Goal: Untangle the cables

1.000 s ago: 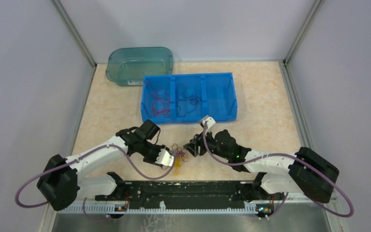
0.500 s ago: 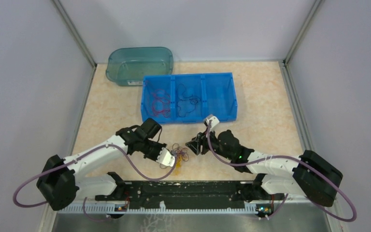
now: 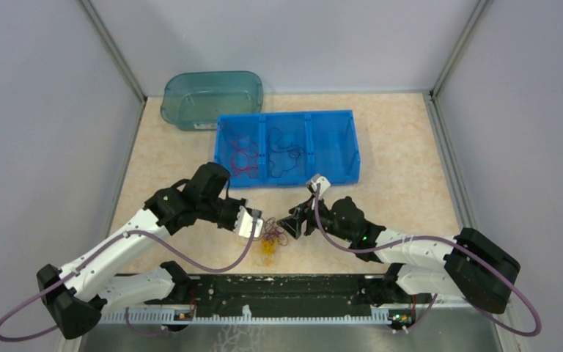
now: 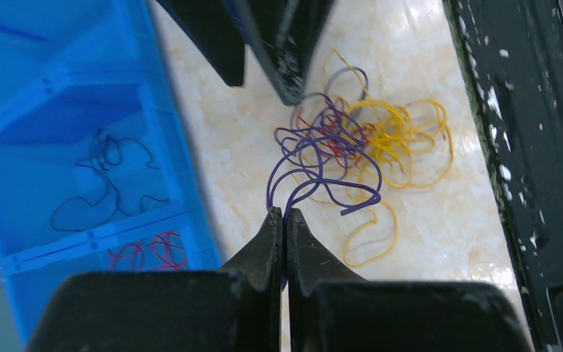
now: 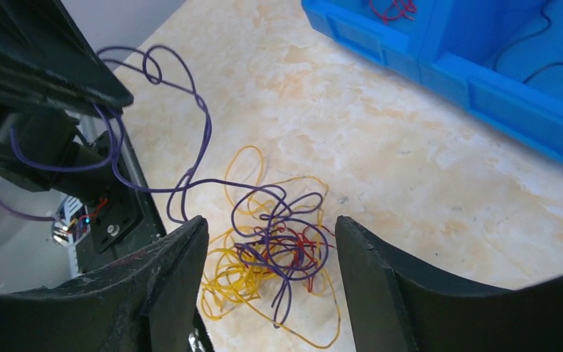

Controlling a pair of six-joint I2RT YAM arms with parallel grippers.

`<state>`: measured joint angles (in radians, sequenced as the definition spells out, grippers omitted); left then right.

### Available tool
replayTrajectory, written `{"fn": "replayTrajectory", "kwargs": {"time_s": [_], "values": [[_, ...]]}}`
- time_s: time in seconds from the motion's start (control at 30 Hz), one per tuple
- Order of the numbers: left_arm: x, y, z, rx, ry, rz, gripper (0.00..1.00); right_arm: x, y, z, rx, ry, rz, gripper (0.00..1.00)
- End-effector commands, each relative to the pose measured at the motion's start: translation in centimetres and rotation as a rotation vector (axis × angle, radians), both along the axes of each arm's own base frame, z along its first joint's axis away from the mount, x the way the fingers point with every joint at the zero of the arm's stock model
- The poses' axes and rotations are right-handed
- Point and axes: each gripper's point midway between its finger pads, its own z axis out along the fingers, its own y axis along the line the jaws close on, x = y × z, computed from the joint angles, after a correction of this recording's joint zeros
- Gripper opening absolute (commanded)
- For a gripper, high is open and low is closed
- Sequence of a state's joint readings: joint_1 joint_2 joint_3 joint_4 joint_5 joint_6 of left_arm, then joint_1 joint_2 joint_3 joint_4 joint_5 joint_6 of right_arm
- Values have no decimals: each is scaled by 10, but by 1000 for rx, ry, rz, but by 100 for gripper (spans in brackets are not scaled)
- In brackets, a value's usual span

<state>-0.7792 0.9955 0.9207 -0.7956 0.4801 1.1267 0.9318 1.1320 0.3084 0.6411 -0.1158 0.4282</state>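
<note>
Beige marbled tabletop (image 3: 410, 183), grey walls on three sides. The cables (image 3: 270, 240) lie as a yellow, purple and red clump at lower centre of the top view, between the two claws and just above the black base rail (image 3: 286, 287).

Open table lies left and right of the clump. The blue three-part bin (image 3: 333, 150) closes the room above, with a teal tub (image 3: 190, 110) behind it at upper left.

Left gripper (image 3: 255, 222): jaws pressed together on a purple strand (image 4: 269, 187); only the left wrist view shows the pinch. Only the right wrist view shows that strand raised off the table toward its upper left.

Right gripper (image 5: 267, 229): jaws wide, one either side of the clump, holding nothing.

The bin holds red wires (image 3: 243, 158) in its left cell and dark wires (image 3: 286, 150) in the middle cell.
</note>
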Motion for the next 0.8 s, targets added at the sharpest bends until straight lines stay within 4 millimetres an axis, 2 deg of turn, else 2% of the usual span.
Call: {"fn": "replayTrajectory", "kwargs": {"time_s": [0.0, 0.17, 0.3, 0.53, 0.63, 0.77], "values": [[-3, -17, 53, -143, 38, 39, 0, -2, 14, 71, 157, -187, 88, 66], [8, -27, 108, -236, -33, 51, 0, -2, 12, 96, 177, -285, 92, 70], [12, -32, 137, -284, -71, 50, 0, -1, 13, 110, 191, -336, 99, 72], [8, -35, 162, -321, -52, 42, 0, 5, 23, 118, 219, -344, 97, 70], [4, -38, 175, -349, -26, 48, 0, 7, 17, 127, 254, -344, 62, 68], [-6, -36, 168, -345, 35, 41, 0, -8, 7, 138, 266, -358, 95, 68]]}}
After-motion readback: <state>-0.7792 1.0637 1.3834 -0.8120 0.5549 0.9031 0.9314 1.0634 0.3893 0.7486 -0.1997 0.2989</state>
